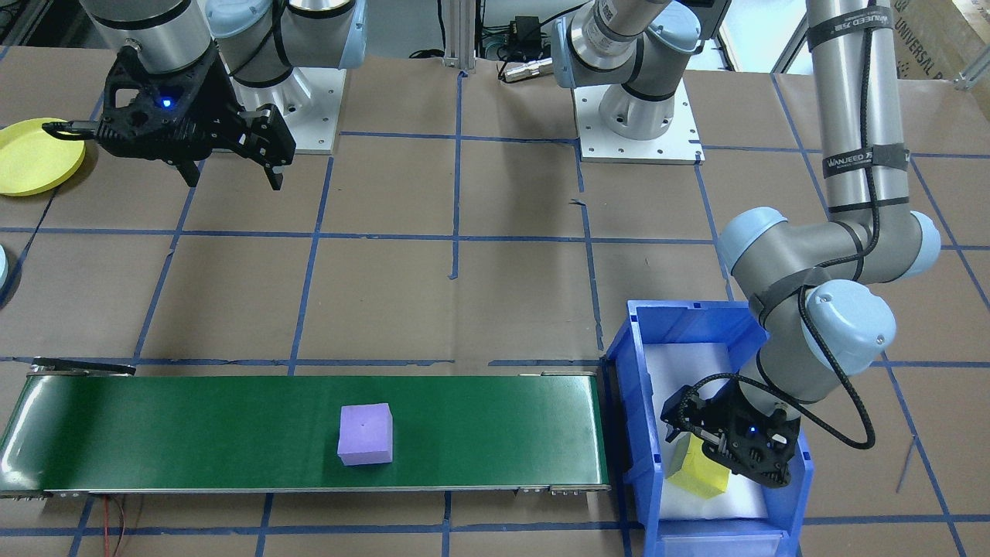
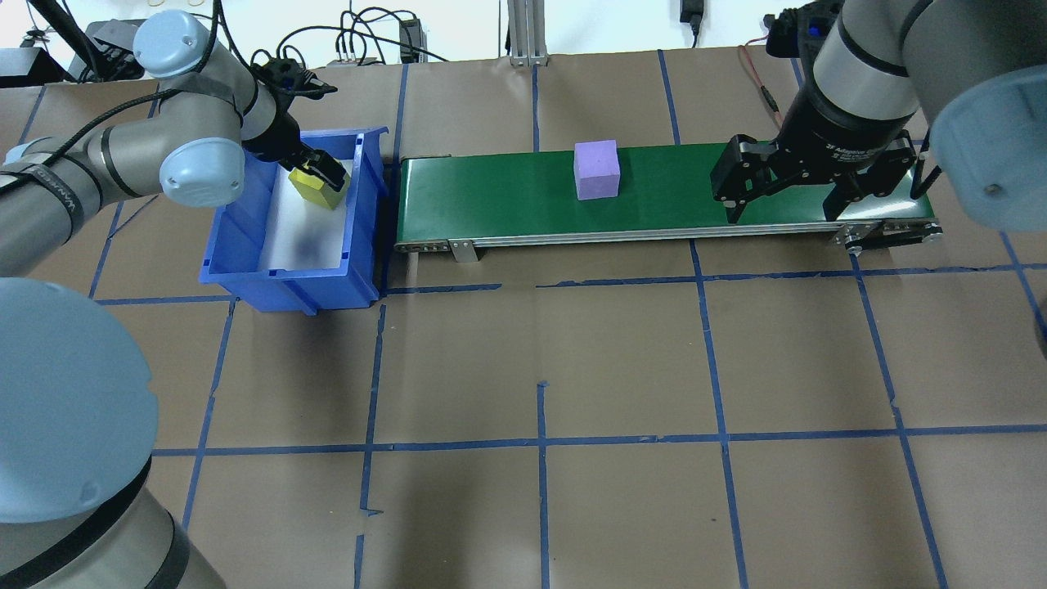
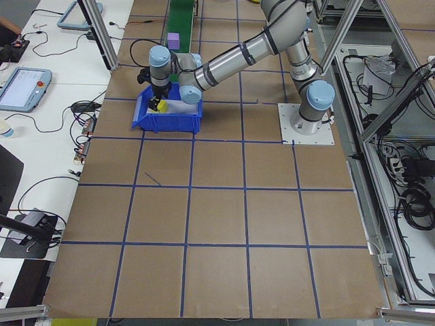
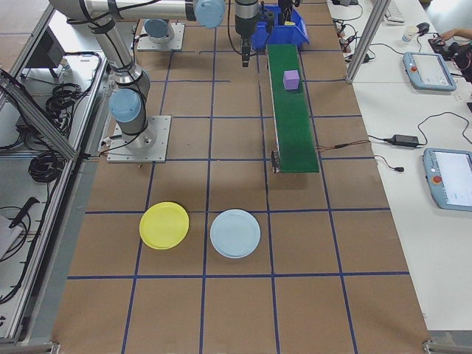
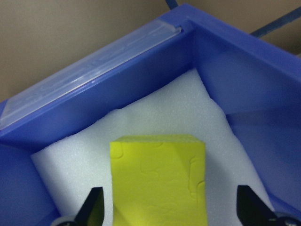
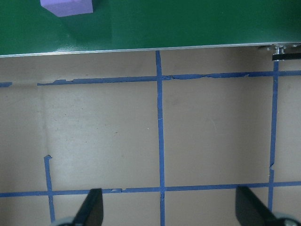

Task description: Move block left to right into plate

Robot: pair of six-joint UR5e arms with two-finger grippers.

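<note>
The block [image 1: 365, 435] is purple on a dark green belt [image 1: 193, 433]. Another block [image 1: 700, 472] is yellow, in a blue bin [image 1: 630, 402] with white lining. The table [image 1: 503, 294] is brown with blue tape lines.

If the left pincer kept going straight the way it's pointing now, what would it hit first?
Most likely the yellow block. The left pincer points down into the blue bin, open, its fingers on either side of the block, which sits on white foam. How near is unclear.

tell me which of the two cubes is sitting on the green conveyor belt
The purple cube, alone near the middle of the belt. The yellow cube is inside the blue bin, between the open fingers of the left gripper.
</note>
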